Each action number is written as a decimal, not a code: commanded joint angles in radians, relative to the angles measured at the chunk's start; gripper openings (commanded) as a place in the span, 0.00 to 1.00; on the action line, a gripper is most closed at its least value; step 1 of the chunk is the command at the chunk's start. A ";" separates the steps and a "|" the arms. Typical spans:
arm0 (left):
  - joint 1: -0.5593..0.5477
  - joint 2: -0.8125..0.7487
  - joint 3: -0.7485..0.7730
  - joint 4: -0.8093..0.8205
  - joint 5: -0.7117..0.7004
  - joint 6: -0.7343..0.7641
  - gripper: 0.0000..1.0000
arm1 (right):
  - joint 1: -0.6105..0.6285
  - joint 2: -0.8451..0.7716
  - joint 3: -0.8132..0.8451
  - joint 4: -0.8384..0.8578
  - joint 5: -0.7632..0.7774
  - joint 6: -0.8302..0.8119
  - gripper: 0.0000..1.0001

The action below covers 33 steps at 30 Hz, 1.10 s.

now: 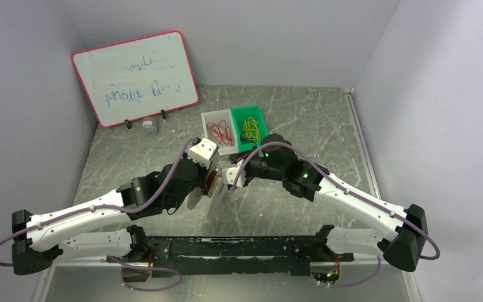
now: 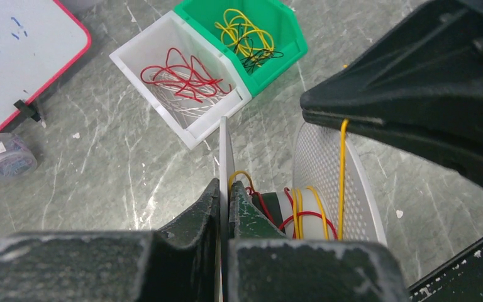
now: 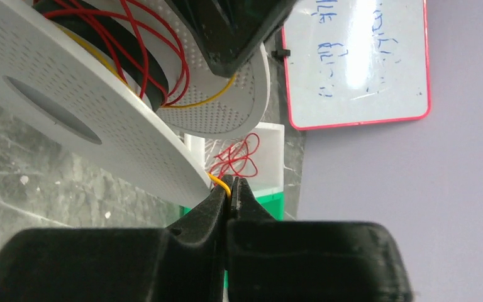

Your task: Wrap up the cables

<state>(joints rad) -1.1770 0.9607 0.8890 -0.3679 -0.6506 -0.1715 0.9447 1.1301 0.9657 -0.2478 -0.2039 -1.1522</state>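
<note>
A white perforated spool (image 2: 327,163) is held up between both arms, with red and yellow cables (image 2: 308,211) wound on its hub. My left gripper (image 2: 225,189) is shut on the thin edge of one spool flange (image 2: 224,145). A yellow cable (image 2: 342,170) runs from the hub up to my right gripper (image 2: 415,82). In the right wrist view, the right gripper (image 3: 233,189) is shut on that yellow cable (image 3: 221,182), just past the flange rim (image 3: 100,107). From above, the left gripper (image 1: 210,182) and right gripper (image 1: 231,178) nearly meet at mid-table.
A white bin (image 1: 217,114) of loose red cables (image 2: 185,75) and a green bin (image 1: 249,108) of yellow cables (image 2: 245,31) stand just beyond the grippers. A red-framed whiteboard (image 1: 135,75) leans at the back left, with a small jar (image 1: 149,127) at its foot.
</note>
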 commanded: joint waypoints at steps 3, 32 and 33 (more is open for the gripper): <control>-0.015 -0.119 -0.057 -0.153 0.095 0.122 0.07 | -0.166 -0.029 -0.038 0.183 -0.020 0.135 0.00; -0.015 -0.413 -0.018 0.010 0.509 0.309 0.07 | -0.185 -0.047 -0.599 0.811 -0.388 0.823 0.00; -0.015 -0.415 -0.012 0.021 0.516 0.310 0.07 | -0.183 -0.039 -0.616 0.834 -0.395 0.834 0.00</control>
<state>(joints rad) -1.1866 0.6003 0.7898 -0.4088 -0.2073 0.1261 0.8127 1.0527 0.4316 0.5266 -0.6697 -0.4065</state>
